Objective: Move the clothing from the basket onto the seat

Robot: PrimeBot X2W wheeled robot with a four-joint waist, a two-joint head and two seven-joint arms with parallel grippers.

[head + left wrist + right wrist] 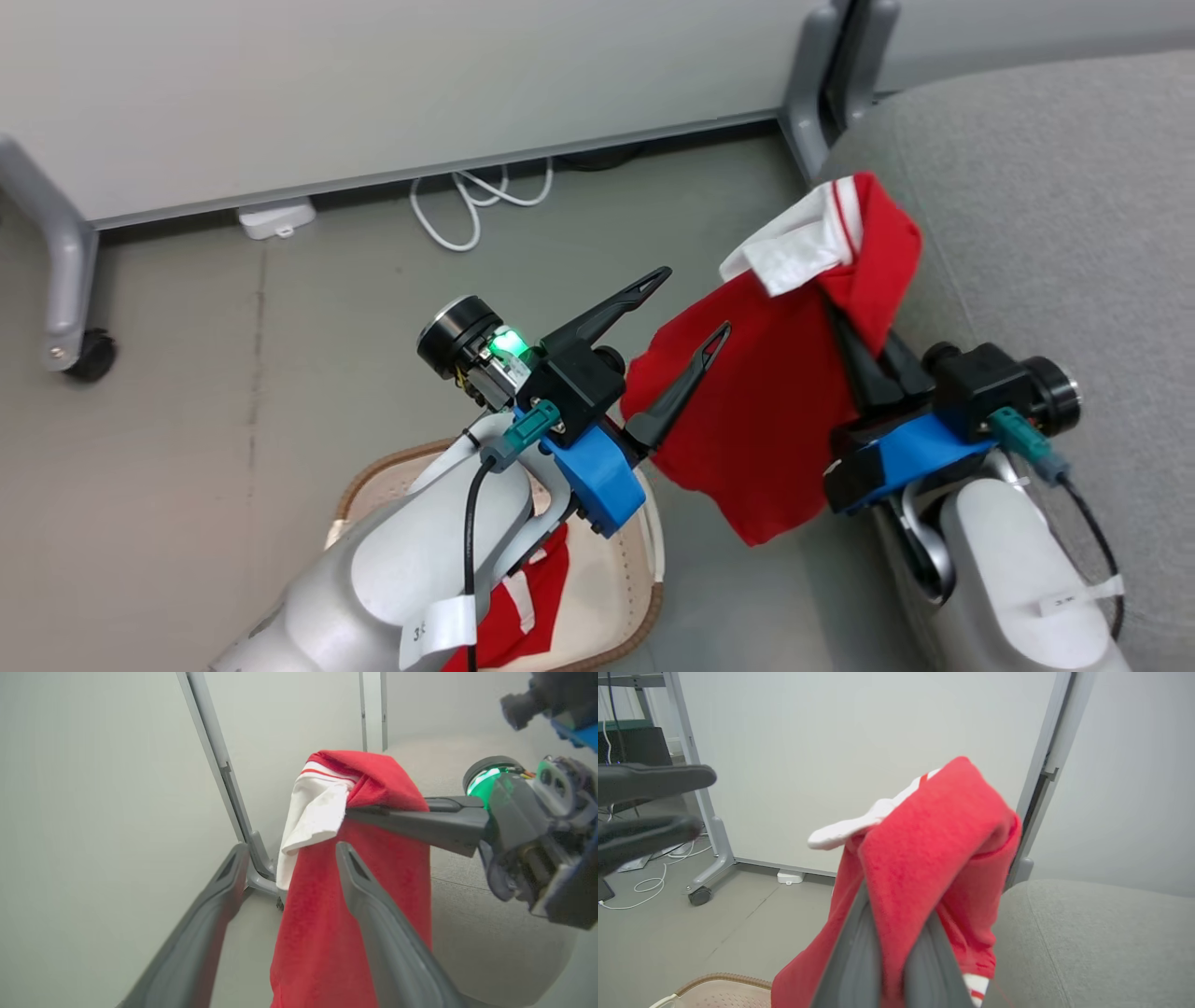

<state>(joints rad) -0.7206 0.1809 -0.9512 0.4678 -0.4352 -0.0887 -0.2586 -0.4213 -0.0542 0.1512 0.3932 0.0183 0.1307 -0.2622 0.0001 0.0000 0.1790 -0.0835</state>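
A red garment (766, 401) with a white panel hangs in the air, my right gripper (854, 327) shut on its upper fold. In the right wrist view the shut gripper (892, 970) shows with the garment (934, 849) draped over its tips. The cloth dangles beside the left edge of the grey seat (1046, 233). My left gripper (694, 301) stands open just left of the cloth, its lower finger overlapping it; I cannot tell whether it touches. The basket (373, 481) lies below my left forearm, with another red-and-white garment (527, 597) inside.
A white partition on a grey wheeled frame stands behind, with a caster (89, 355) at the left and a frame leg (808, 84) by the seat. A white cable (476, 210) and a small white adapter (275, 219) lie on the grey floor by the partition.
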